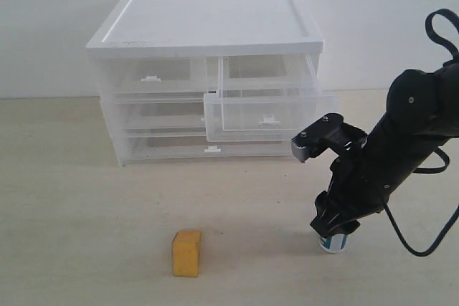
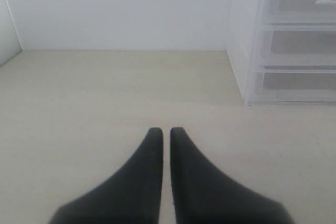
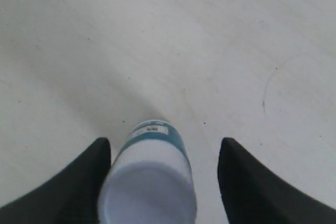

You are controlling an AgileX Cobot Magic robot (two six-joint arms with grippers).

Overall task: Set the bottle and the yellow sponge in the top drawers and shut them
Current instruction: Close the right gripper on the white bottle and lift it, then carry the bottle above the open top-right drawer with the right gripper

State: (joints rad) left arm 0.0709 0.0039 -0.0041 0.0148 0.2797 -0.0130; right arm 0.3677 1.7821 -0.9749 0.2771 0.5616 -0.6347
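The bottle [image 1: 333, 243] stands upright on the table at the front right, white cap up, teal label [image 3: 157, 136] showing. My right gripper [image 1: 330, 230] reaches down over it and is open [image 3: 165, 141]: one finger lies against the bottle's side, the other stands apart from it. The yellow sponge [image 1: 187, 253] rests on the table at the front centre, untouched. Of the top drawers, the right one [image 1: 269, 114] is pulled out and the left one [image 1: 150, 75] is pushed in. My left gripper [image 2: 166, 129] is shut and empty, well above bare table.
The white-topped cabinet [image 1: 208, 23] stands at the back centre with two full-width drawers [image 1: 165, 145] below the top ones. Its side [image 2: 239, 51] shows in the left wrist view. A black cable [image 1: 401, 238] loops beside the right arm.
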